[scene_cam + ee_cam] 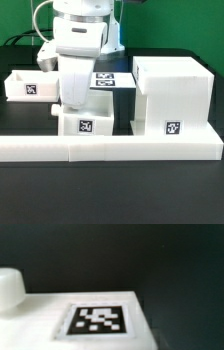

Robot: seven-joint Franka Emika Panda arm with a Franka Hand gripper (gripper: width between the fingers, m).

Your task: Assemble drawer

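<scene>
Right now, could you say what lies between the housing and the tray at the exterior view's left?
The second tray, with the hand above it, in the exterior view.

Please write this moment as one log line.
gripper: at middle tray, grip unclear | second tray: exterior view's left, free | housing: exterior view's right, free

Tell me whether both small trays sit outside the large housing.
Yes, the tray at the exterior view's left and the middle tray both stand apart from the large housing at its right.
</scene>
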